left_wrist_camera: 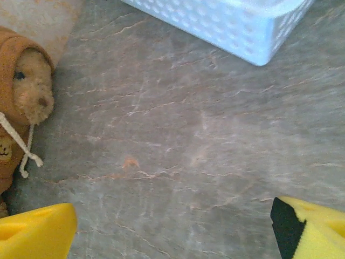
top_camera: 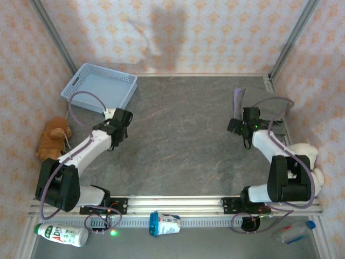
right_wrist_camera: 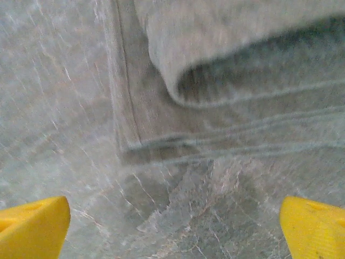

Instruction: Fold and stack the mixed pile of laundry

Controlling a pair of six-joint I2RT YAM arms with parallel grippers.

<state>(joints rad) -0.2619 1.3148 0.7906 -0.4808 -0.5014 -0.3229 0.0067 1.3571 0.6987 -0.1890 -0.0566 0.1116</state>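
Right wrist view: the right pincer (right_wrist_camera: pixel 172 232) stands wide apart with nothing between its yellow fingertips (right_wrist_camera: pixel 32 226). It hovers over the bare surface (right_wrist_camera: pixel 64 108) just short of the folded grey top (right_wrist_camera: pixel 226 70), whose doubled hem and rolled fold lie ahead of it. From above, this pincer is well apart from the light blue basket (top_camera: pixel 102 86), on the opposite side of the surface, and a slip of lavender garment (top_camera: pixel 239 100) shows just beyond it. The left pincer (left_wrist_camera: pixel 172 237), also apart and empty, hangs just beside the basket's near corner, with a brown plush bear (left_wrist_camera: pixel 29 91) close by. Two risks, as I judge it: a grip catching only the top layer would pull the fold open, and the bear's dangling cord could snag the left fingers.
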